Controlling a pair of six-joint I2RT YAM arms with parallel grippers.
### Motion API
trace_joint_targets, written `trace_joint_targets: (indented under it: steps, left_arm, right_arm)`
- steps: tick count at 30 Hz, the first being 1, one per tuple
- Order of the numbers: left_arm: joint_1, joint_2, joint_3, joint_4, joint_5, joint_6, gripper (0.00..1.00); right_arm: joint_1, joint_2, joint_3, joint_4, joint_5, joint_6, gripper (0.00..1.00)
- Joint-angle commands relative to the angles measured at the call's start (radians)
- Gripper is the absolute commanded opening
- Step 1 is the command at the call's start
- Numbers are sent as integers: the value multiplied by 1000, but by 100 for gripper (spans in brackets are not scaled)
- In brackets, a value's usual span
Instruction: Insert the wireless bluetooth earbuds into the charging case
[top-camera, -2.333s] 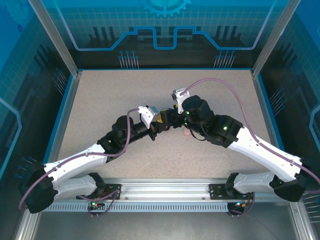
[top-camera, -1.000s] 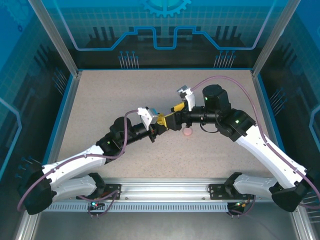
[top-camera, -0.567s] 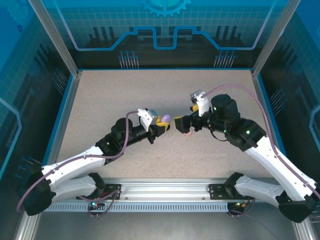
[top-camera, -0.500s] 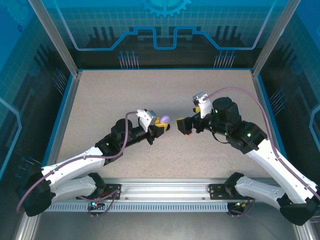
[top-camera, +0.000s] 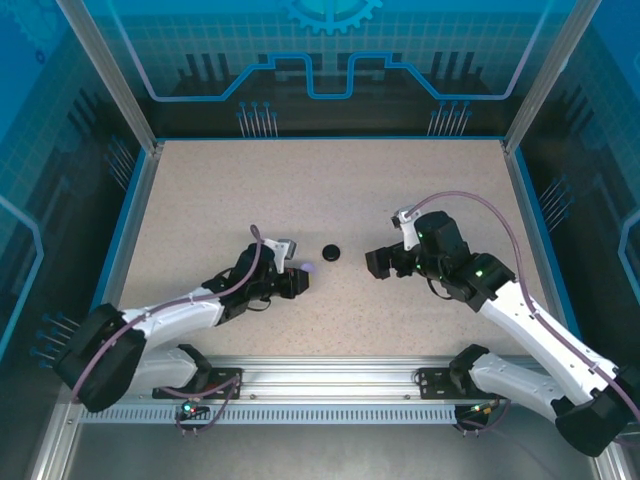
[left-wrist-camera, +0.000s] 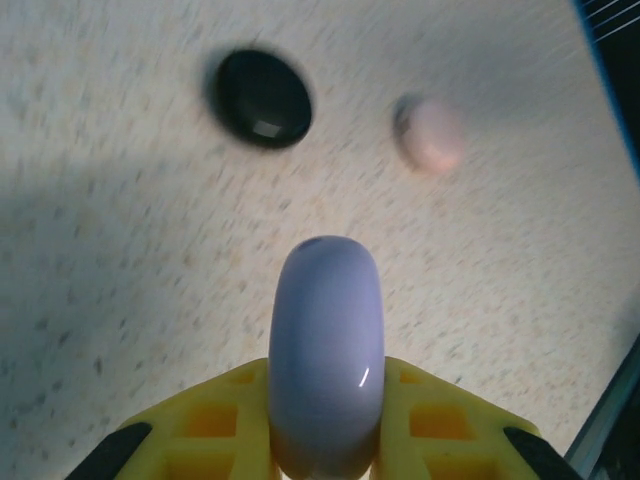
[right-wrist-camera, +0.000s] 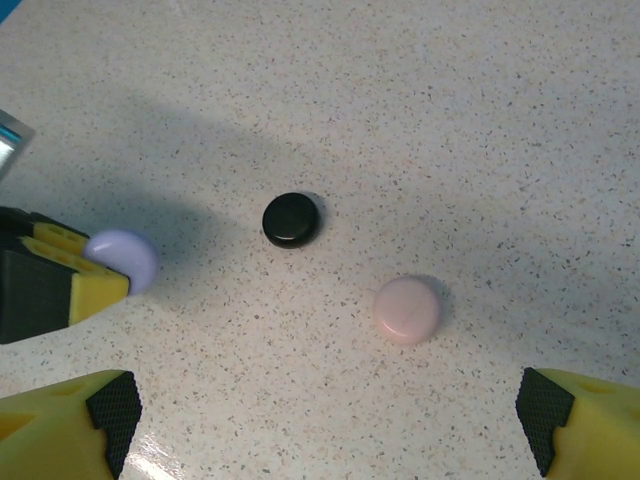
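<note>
Lilac case: we see the lilac case (left-wrist-camera: 327, 340) held on edge between the yellow fingers (left-wrist-camera: 225, 420) of the left gripper (left-wrist-camera: 327, 425), with its rounded rim poking out past the tips.
Black case: the black case (right-wrist-camera: 291, 219) lies flat on the table (right-wrist-camera: 480, 120), just ahead of the left gripper and apart from it.
Pink case: the pink case (right-wrist-camera: 407, 309) lies near the black one, on the table ahead of the gap between the right gripper (right-wrist-camera: 322, 430) fingertips, touched by neither.
Hard to tell: all three cases look shut, so we cannot see inside them. The pink case is blurred in the left wrist view.
Left gripper: clamped tight on the lilac case.
Right gripper: jaws spread wide and holding nothing, over the table.
</note>
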Motion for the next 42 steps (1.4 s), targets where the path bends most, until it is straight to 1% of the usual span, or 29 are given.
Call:
trace_joint_targets:
  steps: [1, 5, 9, 14, 17, 21, 24, 28, 31, 33, 36, 37, 38, 40, 42]
  left_arm:
    - [9, 58, 37, -61, 62, -72, 5]
    - [12, 133, 75, -79, 84, -73, 6]
    - [13, 179, 100, -106, 72, -73, 10]
    - [13, 206, 115, -148, 23, -56, 32]
    - [12, 213, 120, -170, -2, -44, 41]
    - [16, 184, 110, -191, -51, -32, 56]
    - [28, 128, 112, -224, -82, -9, 64]
    - [46, -19, 124, -281, -163, 51, 83]
    - [81, -133, 141, -313, -241, 124, 98]
    - [115, -198, 159, -329, -288, 186, 99]
    - [170, -272, 173, -313, -378, 289, 99]
    - [186, -290, 166, -286, -426, 325, 99]
    - [204, -304, 149, -246, -476, 363, 99]
    - [246, -320, 100, -140, -535, 423, 99]
    - [299, -318, 46, -22, -556, 453, 99]
  right_arm:
    - [-14, 15, -2, 3, 1, 5, 100]
    - [-14, 37, 11, -8, -13, -10, 100]
    - [-13, 51, 21, -27, -6, -17, 100]
    - [-15, 52, 21, -37, 6, -23, 100]
    - [-18, 50, 28, -51, 23, -28, 100]
    - [-28, 42, 38, -74, 45, -36, 100]
    - [-45, 30, 42, -89, 76, -48, 100]
    - [-83, 7, 33, -87, 159, -70, 100]
    - [-137, -18, -18, -6, 258, -81, 100]
    - [-188, -35, -100, 87, 288, -101, 100]
    - [-278, -58, -233, 318, 206, -218, 100]
    - [-305, -60, -286, 404, 178, -251, 100]
    - [-333, -58, -337, 498, 159, -270, 100]
    - [-388, -31, -428, 670, 118, -283, 100]
    - [-441, 22, -479, 793, 94, -261, 100]
